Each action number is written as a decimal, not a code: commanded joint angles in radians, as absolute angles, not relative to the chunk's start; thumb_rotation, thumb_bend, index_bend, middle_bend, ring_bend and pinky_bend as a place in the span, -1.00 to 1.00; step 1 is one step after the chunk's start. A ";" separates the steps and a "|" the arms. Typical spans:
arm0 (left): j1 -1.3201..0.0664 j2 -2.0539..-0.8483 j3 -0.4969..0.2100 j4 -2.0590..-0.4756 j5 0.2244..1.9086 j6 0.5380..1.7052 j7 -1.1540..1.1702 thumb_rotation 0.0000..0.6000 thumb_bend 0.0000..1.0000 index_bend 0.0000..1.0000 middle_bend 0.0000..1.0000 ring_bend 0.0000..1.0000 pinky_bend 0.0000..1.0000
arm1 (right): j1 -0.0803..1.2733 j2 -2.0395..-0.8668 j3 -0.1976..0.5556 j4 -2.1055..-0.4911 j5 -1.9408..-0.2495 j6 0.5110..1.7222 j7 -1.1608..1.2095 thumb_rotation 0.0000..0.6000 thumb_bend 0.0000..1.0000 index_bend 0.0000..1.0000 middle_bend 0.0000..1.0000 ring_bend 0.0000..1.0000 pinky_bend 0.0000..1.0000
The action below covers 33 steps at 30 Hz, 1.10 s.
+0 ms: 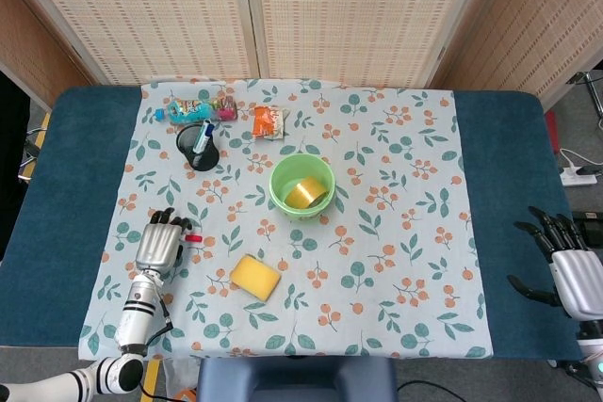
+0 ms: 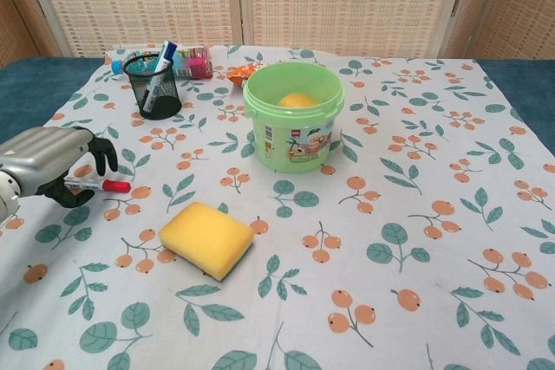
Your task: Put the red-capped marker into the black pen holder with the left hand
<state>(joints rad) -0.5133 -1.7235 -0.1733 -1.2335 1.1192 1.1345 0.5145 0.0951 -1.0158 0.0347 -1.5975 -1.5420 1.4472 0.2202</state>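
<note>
Tabletop [image 1: 499, 195] under the floral cloth carries the black pen holder [image 2: 157, 85] at the far left, well apart from the left robot hand [image 2: 48, 162], whose fingers curl around the red-capped marker [image 2: 102, 185] low over the cloth. The grasp step looks in hand. Next, lift, carry and upend the marker over the holder; the right robot hand [image 1: 571, 268] rests spread, holding nothing.

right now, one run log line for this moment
left hand fingers curled around red-capped marker | marker on cloth | black pen holder far side | right hand idle, open
</note>
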 commanded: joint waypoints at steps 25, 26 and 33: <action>-0.530 -1.768 -0.169 -1.129 1.138 1.135 0.494 1.00 -0.33 -0.03 -0.01 -0.60 -0.59 | 0.099 -1.016 0.042 -1.593 -1.521 1.428 0.222 1.00 -0.74 -0.57 -0.90 -0.83 -1.00; -0.530 -1.769 -0.170 -1.128 1.140 1.139 0.495 1.00 -0.33 -0.02 0.01 -0.60 -0.58 | 0.099 -1.016 0.042 -1.593 -1.521 1.429 0.223 1.00 -0.74 -0.57 -0.90 -0.83 -1.00; -0.526 -1.769 -0.168 -1.122 1.135 1.137 0.502 1.00 -0.33 0.05 0.05 -0.59 -0.57 | 0.096 -1.014 0.042 -1.594 -1.522 1.433 0.226 1.00 -0.74 -0.57 -0.90 -0.83 -1.00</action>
<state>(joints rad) -0.5260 -1.7687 -0.1684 -1.1221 1.1345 1.1364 0.5020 0.0965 -1.0136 0.0423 -1.5941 -1.5220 1.4330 0.2258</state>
